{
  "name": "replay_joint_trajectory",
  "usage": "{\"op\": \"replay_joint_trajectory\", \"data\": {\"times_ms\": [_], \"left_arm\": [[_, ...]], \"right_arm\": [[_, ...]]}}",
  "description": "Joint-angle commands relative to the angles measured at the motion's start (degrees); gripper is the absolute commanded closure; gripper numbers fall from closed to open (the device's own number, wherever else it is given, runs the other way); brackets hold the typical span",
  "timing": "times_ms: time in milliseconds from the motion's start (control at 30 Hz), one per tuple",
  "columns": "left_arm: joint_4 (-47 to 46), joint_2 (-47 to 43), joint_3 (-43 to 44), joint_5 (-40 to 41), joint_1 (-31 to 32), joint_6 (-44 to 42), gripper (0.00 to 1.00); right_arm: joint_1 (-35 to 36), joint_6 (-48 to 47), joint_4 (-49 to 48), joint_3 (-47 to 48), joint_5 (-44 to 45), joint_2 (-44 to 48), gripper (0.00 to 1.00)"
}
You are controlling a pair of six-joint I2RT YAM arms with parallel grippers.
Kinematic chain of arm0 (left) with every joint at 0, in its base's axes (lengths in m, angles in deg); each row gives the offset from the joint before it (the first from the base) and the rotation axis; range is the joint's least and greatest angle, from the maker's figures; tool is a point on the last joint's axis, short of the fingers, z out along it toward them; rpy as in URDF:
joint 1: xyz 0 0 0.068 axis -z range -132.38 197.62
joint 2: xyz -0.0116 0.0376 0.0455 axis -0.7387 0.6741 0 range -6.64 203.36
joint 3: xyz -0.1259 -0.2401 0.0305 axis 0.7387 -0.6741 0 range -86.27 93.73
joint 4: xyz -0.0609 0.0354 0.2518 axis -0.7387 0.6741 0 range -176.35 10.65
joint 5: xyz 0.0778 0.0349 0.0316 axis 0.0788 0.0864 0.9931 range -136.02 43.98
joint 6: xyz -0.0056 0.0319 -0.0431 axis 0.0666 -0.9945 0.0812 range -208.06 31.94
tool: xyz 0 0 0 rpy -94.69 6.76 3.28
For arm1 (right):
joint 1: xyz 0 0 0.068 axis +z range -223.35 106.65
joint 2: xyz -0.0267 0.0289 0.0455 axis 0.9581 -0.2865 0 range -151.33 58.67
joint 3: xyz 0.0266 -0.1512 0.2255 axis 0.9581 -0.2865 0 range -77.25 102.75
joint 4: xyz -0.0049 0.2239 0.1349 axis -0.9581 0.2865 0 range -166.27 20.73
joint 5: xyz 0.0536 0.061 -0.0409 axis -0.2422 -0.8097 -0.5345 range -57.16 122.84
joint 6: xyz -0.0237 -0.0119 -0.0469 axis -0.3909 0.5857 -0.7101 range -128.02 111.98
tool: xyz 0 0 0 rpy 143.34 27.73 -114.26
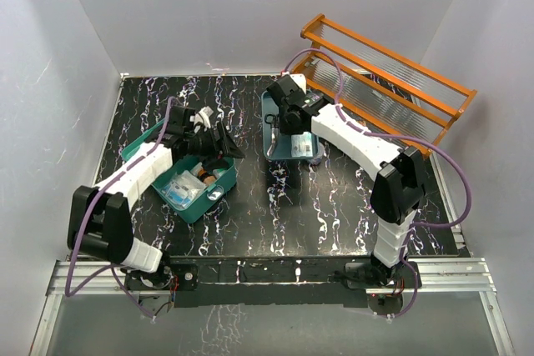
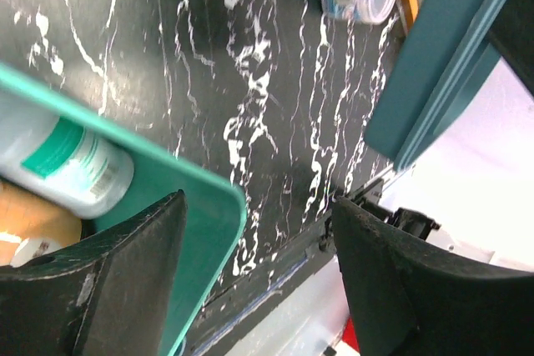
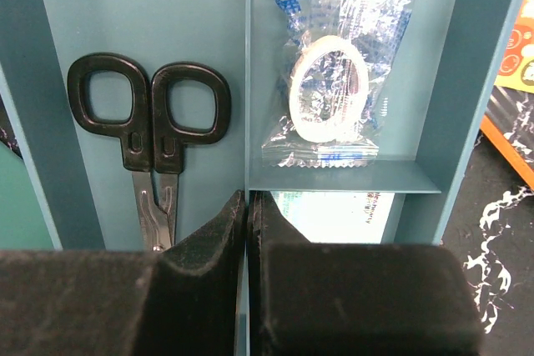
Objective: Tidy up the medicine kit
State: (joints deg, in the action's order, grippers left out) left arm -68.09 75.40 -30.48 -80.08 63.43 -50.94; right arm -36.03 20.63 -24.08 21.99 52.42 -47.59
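Right gripper (image 3: 248, 199) pinching the tray (image 3: 133, 6) divider, I think (scissors (image 3: 150, 137) just left); next I'd lift it into the kit (image 1: 193, 211).

Showing smooth matt teal plastic in the insert tray (image 3: 133, 14); pairing black plastic handles with bare metal blades on the scissors (image 3: 150, 135); glinting as clear crinkled film on the packet (image 3: 334, 64).
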Motion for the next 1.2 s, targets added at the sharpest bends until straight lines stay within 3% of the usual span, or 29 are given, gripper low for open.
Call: {"op": "replay_joint_trajectory", "data": {"times_ms": [0, 467, 700, 833, 933, 1167], "left_arm": [[-2.7, 2.8, 5.7, 3.5, 1.3, 3.7, 0.33], [-8.0, 12.8, 15.7, 16.1, 2.5, 15.1, 0.32], [-7.6, 17.3, 22.5, 16.6, 2.5, 15.9, 0.3], [-1.5, 16.8, 25.5, 15.8, 2.5, 13.6, 0.29], [8.1, 14.5, 27.4, 16.6, 2.2, 8.9, 0.28], [25.0, 5.3, 28.0, 27.9, -0.2, -2.6, 0.18]], "right_arm": [[-0.7, 0.7, -1.2, 2.6, 3.0, 4.8, 1.0], [-1.4, 0.5, -1.6, 2.3, 2.1, 5.4, 1.0], [-1.4, 1.1, -1.3, 2.7, 1.4, 5.1, 1.0], [-1.3, 1.5, -1.1, 3.4, 0.4, 5.0, 1.0], [-1.4, 1.7, -1.0, 3.8, 0.2, 4.9, 1.0], [-1.3, 2.6, -1.1, 4.7, -2.4, 4.5, 1.0]]}}
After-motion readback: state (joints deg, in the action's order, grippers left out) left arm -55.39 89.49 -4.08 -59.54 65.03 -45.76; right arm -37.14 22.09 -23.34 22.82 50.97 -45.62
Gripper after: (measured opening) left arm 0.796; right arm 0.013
